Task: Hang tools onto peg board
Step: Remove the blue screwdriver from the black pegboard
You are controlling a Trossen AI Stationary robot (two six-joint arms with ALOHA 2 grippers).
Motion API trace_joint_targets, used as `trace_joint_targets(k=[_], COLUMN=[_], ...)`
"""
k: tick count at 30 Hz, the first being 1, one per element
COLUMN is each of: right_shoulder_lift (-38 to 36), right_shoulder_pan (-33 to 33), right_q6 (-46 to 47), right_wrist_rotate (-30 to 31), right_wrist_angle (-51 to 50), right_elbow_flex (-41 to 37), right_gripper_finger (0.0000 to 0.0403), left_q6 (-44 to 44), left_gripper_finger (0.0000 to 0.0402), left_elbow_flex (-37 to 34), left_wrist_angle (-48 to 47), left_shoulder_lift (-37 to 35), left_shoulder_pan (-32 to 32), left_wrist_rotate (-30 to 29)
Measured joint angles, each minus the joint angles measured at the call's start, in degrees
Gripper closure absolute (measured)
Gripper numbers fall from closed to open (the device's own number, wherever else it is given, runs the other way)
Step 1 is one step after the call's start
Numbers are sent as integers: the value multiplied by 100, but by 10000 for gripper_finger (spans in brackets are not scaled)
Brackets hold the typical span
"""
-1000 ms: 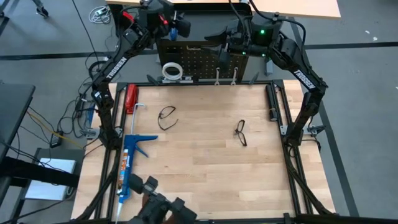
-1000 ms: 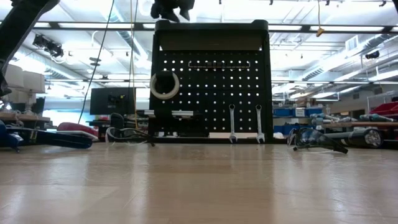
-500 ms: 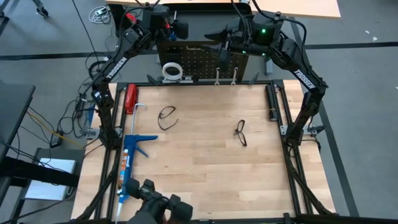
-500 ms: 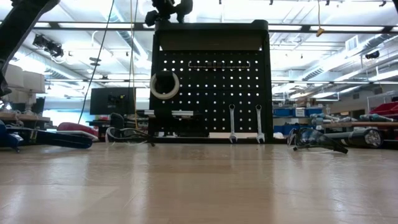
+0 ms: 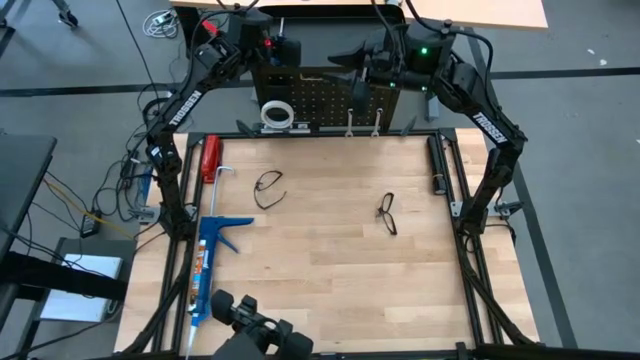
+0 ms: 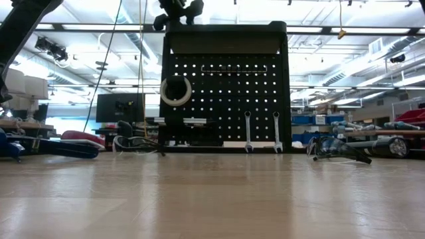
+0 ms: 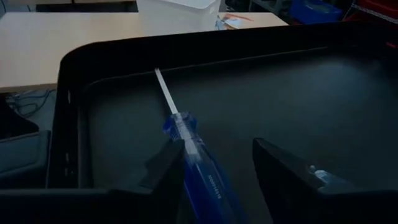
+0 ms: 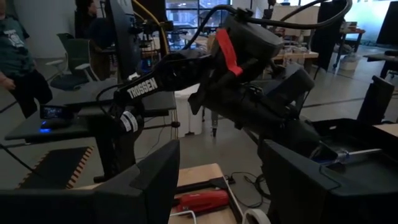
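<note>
At the tabletop's (image 5: pixel 330 260) far edge, above the peg board (image 5: pixel 320 95), the left gripper (image 7: pixel 214 171) loosely straddles the screwdriver (image 7: pixel 193 155); the right gripper (image 8: pixel 217 180) gapes empty.

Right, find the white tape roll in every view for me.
High view: the tape roll hangs on the left part of the peg board.
Low view: the roll is left of centre on the board, to the left of the two wrenches.
Left wrist view: not in it.
Right wrist view: a white curve at the bottom edge, likely the roll.
Shared landmark: the peg board, in the high and low views.
</note>
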Motion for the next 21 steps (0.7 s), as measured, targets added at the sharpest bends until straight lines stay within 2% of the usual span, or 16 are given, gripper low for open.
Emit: trace_joint_targets(k=[4,7,17,21], right_shoulder_lift=[0,0,0,0], right_shoulder_pan=[31,39,39,19], right_q6=[-2,-2,74,72], right_wrist_rotate=[-1,-1,-1,32], right_wrist_angle=[-2,0,243,411], right_elbow_flex=[0,0,0,0], right_gripper_finger=[172,172,172,172], left_q6=[-28,-45,15,15], left_gripper_finger=[211,231,383,393], left_elbow_flex=[-2,-4,-17,-17], left_wrist_angle=[-28,-37,-49,-83], left_shoulder_lift=[4,4,14,17], left_shoulder_pan=[1,1,46,46], left_wrist_rotate=[12,30,588,791])
